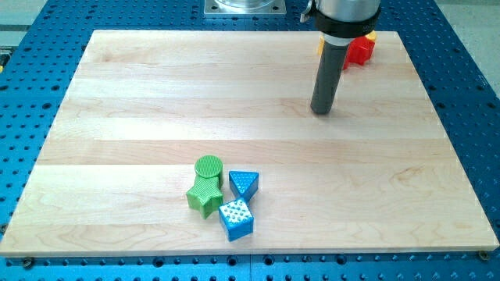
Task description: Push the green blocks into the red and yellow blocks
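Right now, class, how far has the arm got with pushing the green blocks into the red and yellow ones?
Done: nothing yet. The green round block and green star block sit near the view's bottom. In hand: my tip stands far from them, just below the red block and yellow block. Left: the whole push across the board.

My rod hides most of the yellow block [370, 35] and part of the red block [361, 50].

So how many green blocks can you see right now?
2, touching, low on the board left of centre: green cylinder above green star block. None seem hidden, though the rod covers some of the top right.
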`<action>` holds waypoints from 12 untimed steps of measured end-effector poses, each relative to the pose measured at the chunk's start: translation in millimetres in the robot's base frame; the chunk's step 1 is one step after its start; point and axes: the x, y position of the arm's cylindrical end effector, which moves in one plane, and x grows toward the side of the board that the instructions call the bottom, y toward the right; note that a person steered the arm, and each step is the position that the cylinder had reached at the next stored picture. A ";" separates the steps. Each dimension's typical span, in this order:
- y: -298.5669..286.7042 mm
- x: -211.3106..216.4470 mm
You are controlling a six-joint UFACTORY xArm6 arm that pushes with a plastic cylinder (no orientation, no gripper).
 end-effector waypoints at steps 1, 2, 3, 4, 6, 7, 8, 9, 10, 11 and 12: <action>4.4 17.4; 6.6 24.1; 8.3 36.0; 35.6 101.1; -5.3 187.1; -53.0 212.9; -118.4 215.6; -192.2 192.0; -230.3 165.2; -229.5 147.3; -175.0 144.4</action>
